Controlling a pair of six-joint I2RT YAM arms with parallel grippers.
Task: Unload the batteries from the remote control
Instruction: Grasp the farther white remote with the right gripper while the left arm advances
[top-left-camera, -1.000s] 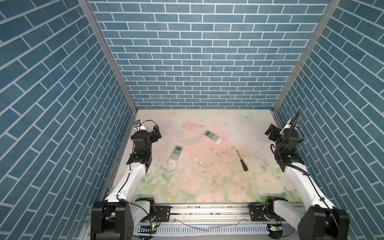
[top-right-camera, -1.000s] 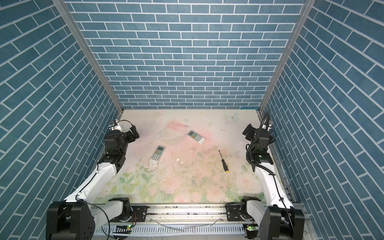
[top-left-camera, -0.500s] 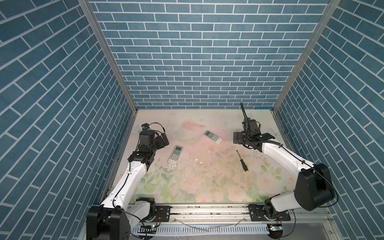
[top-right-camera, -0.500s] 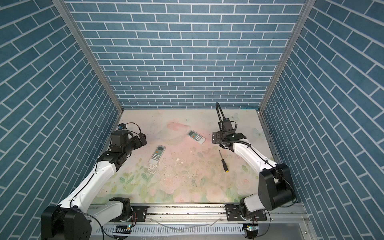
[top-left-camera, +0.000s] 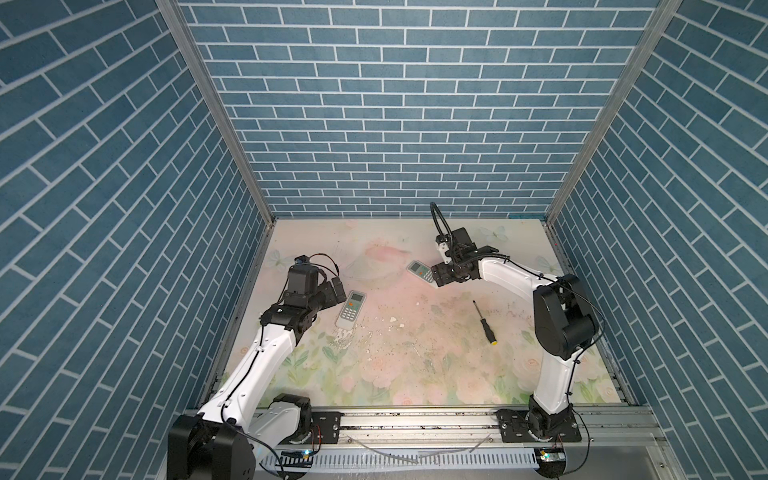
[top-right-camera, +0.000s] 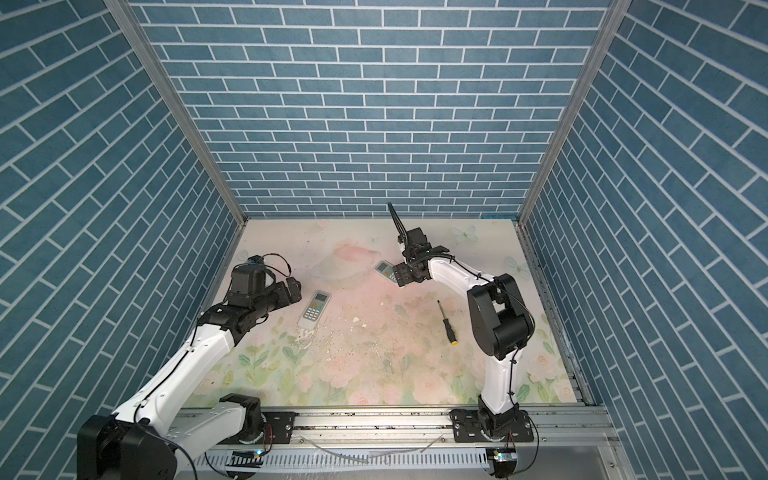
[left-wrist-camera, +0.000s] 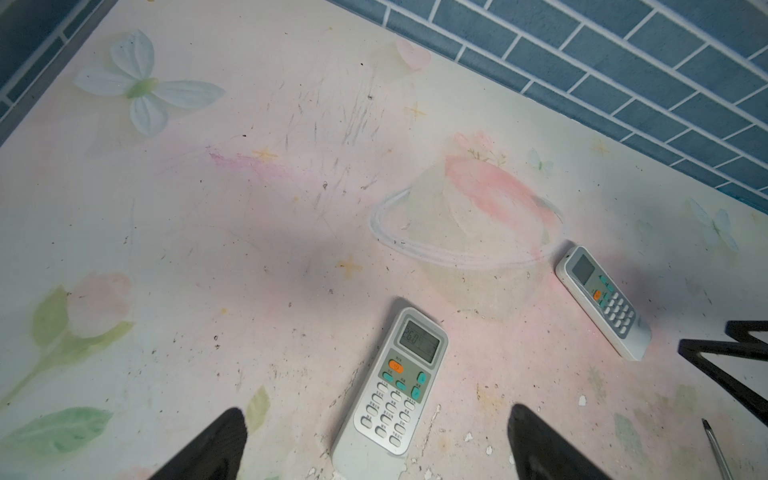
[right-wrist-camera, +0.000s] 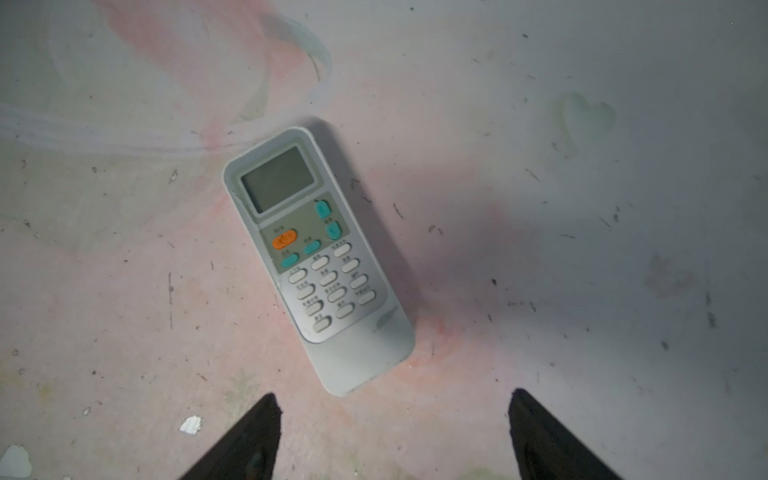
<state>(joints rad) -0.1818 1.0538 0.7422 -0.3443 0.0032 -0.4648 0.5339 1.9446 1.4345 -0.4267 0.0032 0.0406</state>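
Observation:
Two white remote controls lie button side up on the flowered table. The nearer remote control (top-left-camera: 351, 309) (top-right-camera: 314, 309) (left-wrist-camera: 395, 382) is on the left. My left gripper (top-left-camera: 334, 293) (top-right-camera: 291, 289) (left-wrist-camera: 376, 411) hovers at its left side, open, with the remote's lower end between the spread fingers in the left wrist view. The farther remote control (top-left-camera: 419, 271) (top-right-camera: 384, 270) (right-wrist-camera: 316, 257) lies slanted further back. My right gripper (top-left-camera: 438, 276) (top-right-camera: 401, 277) (right-wrist-camera: 394, 395) stands open just off its lower end, holding nothing. The batteries are hidden.
A black screwdriver (top-left-camera: 484, 322) (top-right-camera: 446, 322) with a yellow handle end lies right of centre, in front of the right arm. White flakes (top-left-camera: 392, 320) dot the worn table surface near the nearer remote. Blue brick walls (top-left-camera: 124, 249) close three sides.
Both arms have swung out from folded poses by the side walls. The right gripper has travelled to the farther remote, the left to the nearer one.

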